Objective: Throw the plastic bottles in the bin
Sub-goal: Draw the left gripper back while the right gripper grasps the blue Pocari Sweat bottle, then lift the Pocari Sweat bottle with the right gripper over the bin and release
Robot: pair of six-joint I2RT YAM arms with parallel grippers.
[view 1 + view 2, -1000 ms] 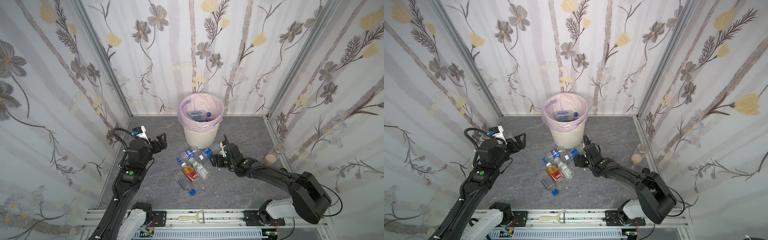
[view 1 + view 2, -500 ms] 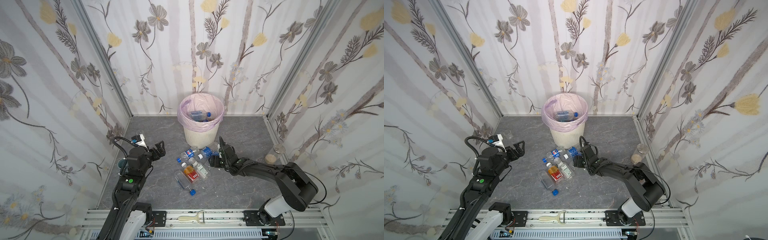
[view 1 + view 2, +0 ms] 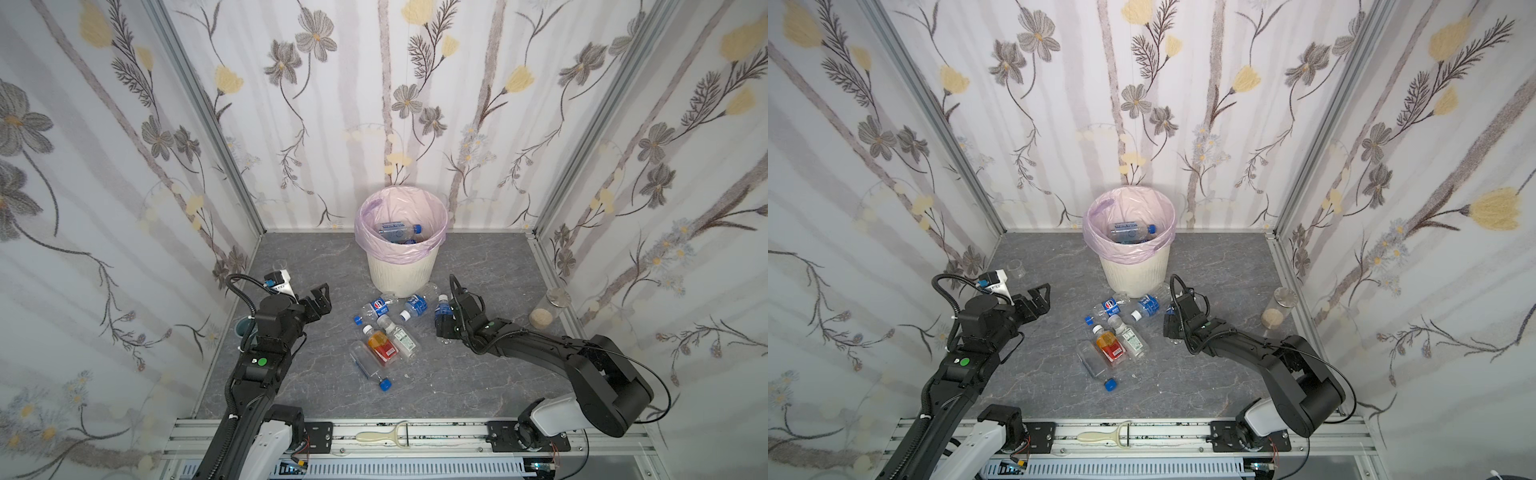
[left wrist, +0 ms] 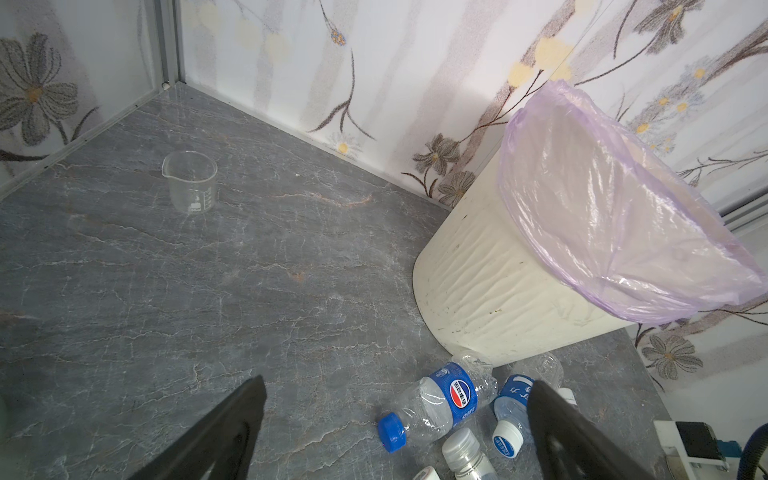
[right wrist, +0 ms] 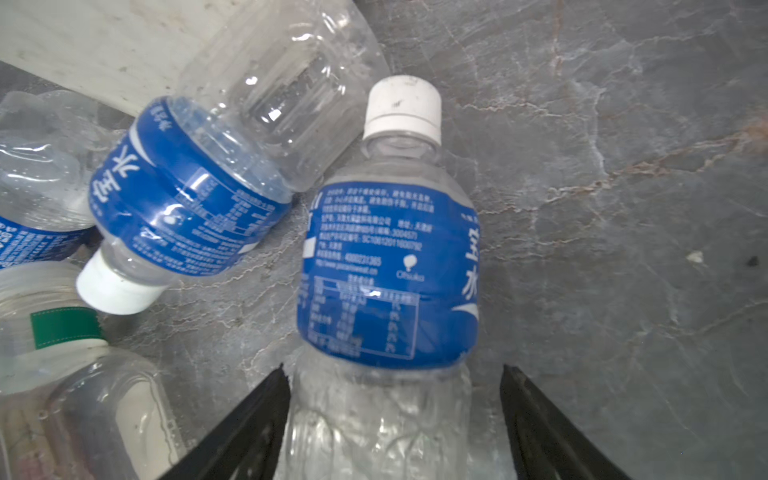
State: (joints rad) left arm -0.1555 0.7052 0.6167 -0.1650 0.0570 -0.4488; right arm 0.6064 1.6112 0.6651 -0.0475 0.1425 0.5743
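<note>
Right wrist view is filled by a clear bottle with a blue label lying on the grey desk, its white cap pointing away from the camera. The right tool is spread around the lower body of this bottle: one finger lies against the plastic, while a gap is seen at the other side, so no firm pinch is made yet. For a good grasp, the fingers should be closed evenly on the body, below the label, before any lift toward the bin. The left tool is spread wide and holds nothing. Other bottles lie close together in front of the bin. The finger bases are cut off in both wrist views, and the bottom of the bin can be seen in the left one.
</note>
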